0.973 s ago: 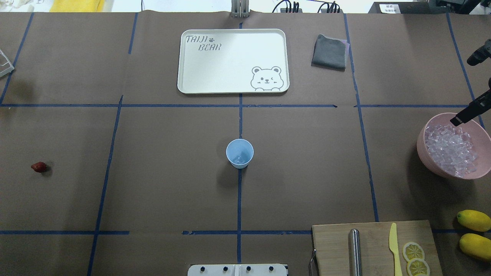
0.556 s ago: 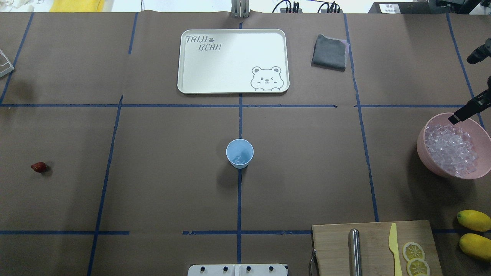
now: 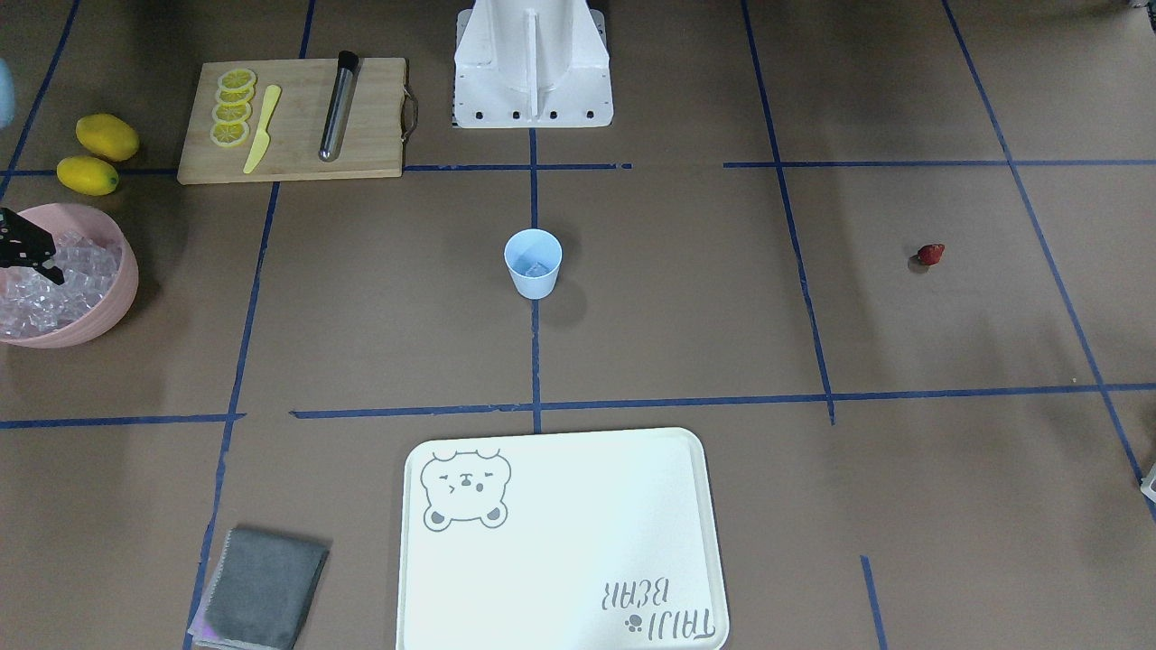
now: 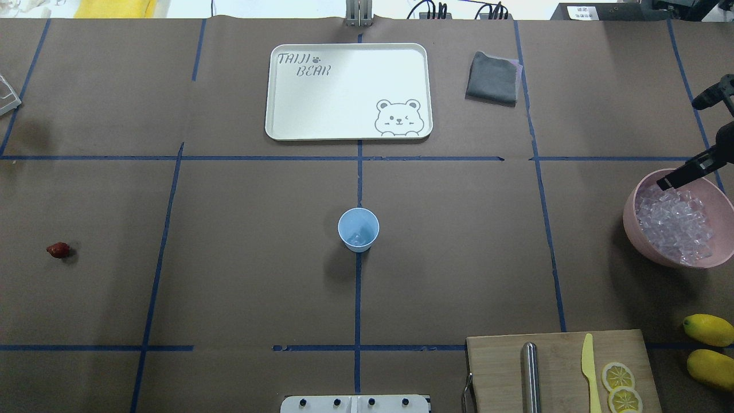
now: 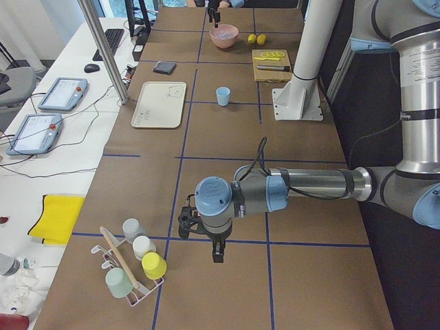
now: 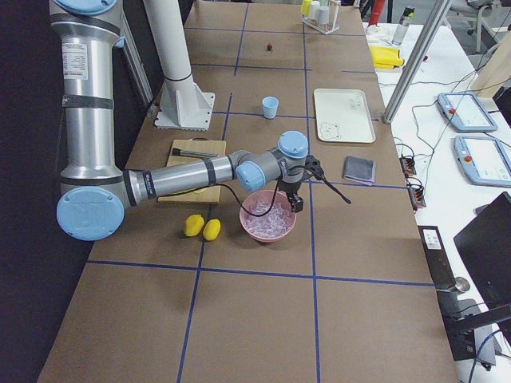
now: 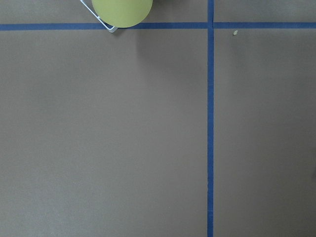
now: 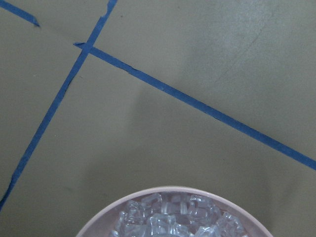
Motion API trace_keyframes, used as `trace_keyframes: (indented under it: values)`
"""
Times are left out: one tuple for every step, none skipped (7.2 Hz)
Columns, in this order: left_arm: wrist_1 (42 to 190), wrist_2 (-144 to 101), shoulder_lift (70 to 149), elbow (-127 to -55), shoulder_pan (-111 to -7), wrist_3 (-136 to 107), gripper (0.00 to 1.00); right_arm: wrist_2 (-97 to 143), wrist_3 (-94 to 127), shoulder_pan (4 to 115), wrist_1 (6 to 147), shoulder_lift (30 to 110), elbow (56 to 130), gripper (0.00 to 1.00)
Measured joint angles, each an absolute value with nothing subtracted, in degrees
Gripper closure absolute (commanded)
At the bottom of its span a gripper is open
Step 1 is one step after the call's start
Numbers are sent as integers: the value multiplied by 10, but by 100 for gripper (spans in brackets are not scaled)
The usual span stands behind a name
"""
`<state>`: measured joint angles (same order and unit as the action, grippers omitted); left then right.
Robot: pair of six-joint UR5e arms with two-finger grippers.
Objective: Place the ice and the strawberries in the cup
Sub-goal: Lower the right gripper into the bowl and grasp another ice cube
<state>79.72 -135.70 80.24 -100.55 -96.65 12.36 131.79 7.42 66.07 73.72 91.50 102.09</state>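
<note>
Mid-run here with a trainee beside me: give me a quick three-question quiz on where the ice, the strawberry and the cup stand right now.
1. True or false: the strawberry is already inside the cup.
2. The ice is heaped in: A the white tray, B the pink bowl, C the cutting board.
3. Fill in: the gripper hanging over the bowl's rim belongs to the ___ arm.
Key: 1 false, it lies on the table, apart from the cup; 2 B; 3 right.

Right arm [image 6: 184, 177] stretched low, right hand [image 6: 296, 203] pointing down, left arm [image 5: 309, 184] extended level — left hand [image 5: 217, 254] hanging downward, both grips unreadable.
</note>
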Motion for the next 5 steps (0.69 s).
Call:
trace_keyframes:
  values:
    - [797, -1357, 802, -1005, -966, 124, 0, 1313, 75, 648, 734, 922, 1021, 3]
    - [797, -1357, 802, -1005, -966, 124, 0, 1311, 75, 637, 732, 929, 1022, 5]
    - [797, -1357, 802, -1005, -966, 124, 0, 1310, 74, 629, 732, 933, 1022, 5]
    - [797, -1357, 802, -1005, -966, 123, 0, 1309, 72, 620, 731, 935, 1022, 5]
    - [797, -1357, 802, -1005, -965, 123, 0, 1309, 71, 612, 731, 937, 1023, 6]
